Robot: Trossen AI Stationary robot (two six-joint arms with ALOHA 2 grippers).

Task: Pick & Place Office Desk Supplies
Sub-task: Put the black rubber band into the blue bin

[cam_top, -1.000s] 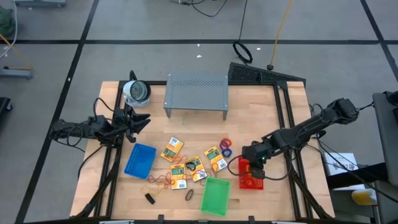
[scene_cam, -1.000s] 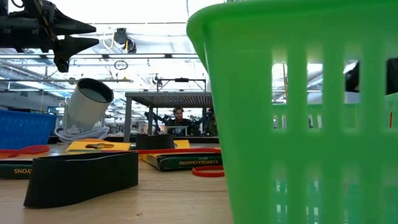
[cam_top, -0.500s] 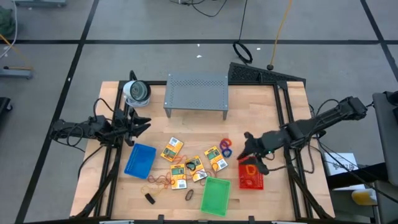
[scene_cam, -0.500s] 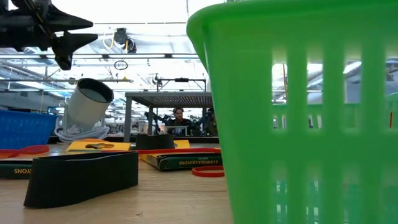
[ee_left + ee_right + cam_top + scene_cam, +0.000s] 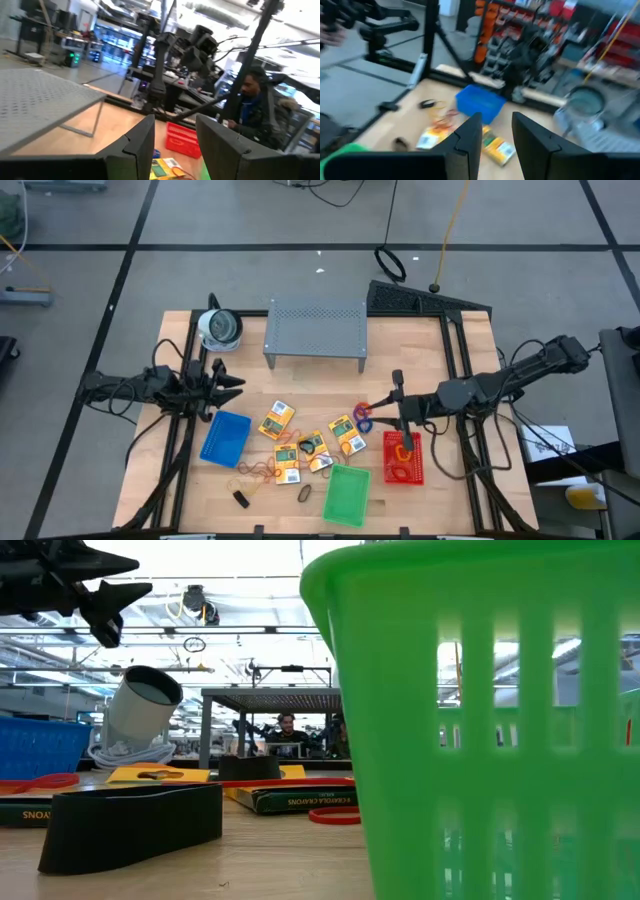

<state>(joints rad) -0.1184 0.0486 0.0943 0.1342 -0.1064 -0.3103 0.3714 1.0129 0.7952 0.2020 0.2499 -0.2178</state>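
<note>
A robotics lab or workshop, by the look of it: a pale wooden worktable (image 5: 320,395) on a grey concrete floor (image 5: 250,270), cluttered equipment benches (image 5: 165,45) behind, blurred red parts bins (image 5: 570,20), and a seated person (image 5: 252,107).

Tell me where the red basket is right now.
In the high view the red basket sits on the table's right side, just right of the green basket, with the right gripper just above it in the picture.

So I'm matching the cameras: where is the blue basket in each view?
High: blue basket, left of the crayon boxes.
Low: far left edge.
Left wrist: not in it.
Right wrist: centre.
Shared landmark: green basket, also in low.
</note>
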